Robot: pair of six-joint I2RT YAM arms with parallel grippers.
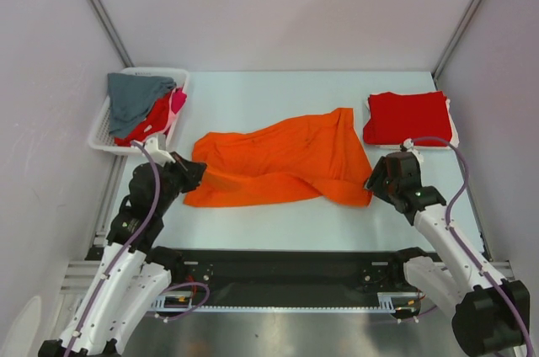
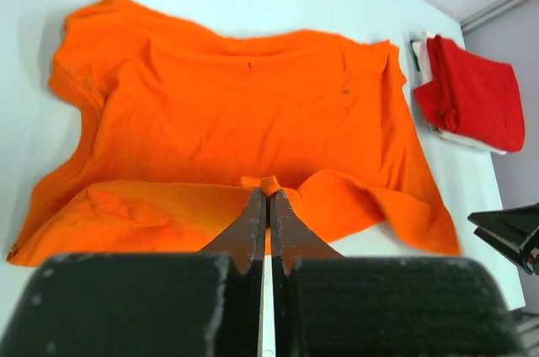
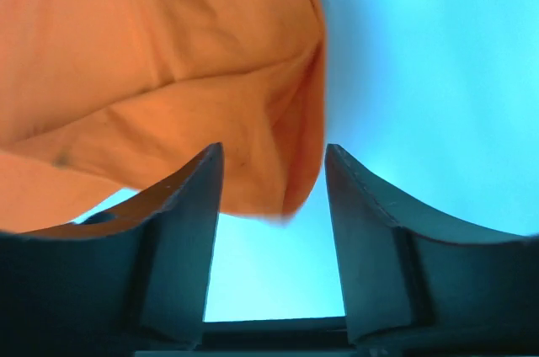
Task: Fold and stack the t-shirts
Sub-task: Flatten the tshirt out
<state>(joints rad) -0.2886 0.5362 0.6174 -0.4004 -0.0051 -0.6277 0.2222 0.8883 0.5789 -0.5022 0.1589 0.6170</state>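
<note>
While left hand [image 2: 268,197] pinches it, orange t-shirt [image 1: 286,159] outspread

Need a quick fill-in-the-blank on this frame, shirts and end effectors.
The left end effector is ___ on the edge of the orange t-shirt.
The right end effector, at the shirt's other end, is ___.
The folded red t-shirt lies at the far ___ corner of the table.
The grey t-shirt lies in the white mesh basket, far ___.
Missing: shut; open; right; left.
</note>
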